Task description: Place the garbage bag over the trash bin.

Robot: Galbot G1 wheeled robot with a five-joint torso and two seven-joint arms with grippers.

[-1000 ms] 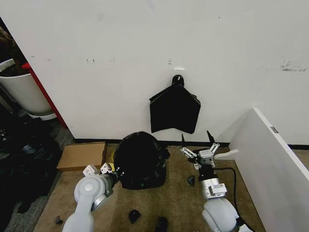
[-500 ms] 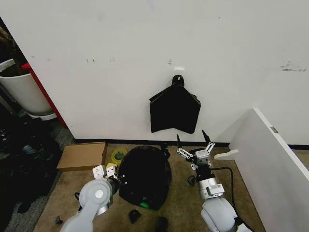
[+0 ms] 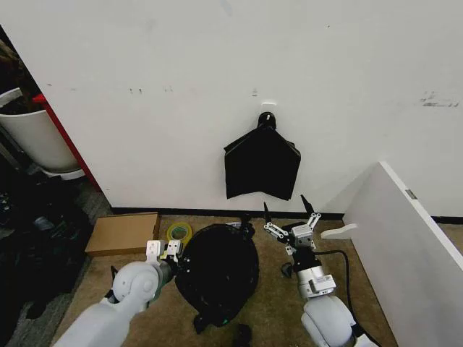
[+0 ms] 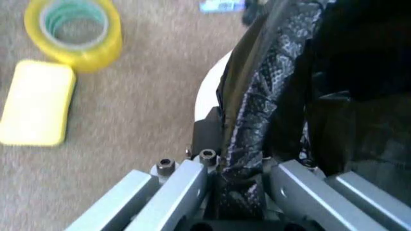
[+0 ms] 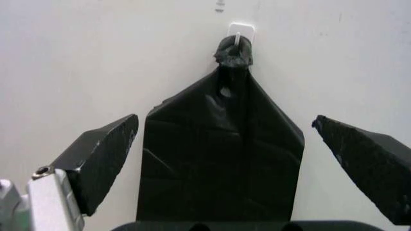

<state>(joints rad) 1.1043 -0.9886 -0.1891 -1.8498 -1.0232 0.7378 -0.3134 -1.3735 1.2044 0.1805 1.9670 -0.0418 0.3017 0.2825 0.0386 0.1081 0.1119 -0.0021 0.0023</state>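
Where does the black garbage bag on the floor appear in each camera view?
Head view: the garbage bag lies low at centre on the carpet, beside the left gripper.
Left wrist view: the garbage bag is pinched in that gripper, next to the white trash bin.
Right wrist view: faces the hanging folded bundle on the wall.
Shared landmark: the yellow tape roll.

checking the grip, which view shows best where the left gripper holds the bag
The left wrist view: the left gripper is shut on a pinched fold of the bag. The head view shows the bag whole, the grip tiny; the right wrist view faces the wall.
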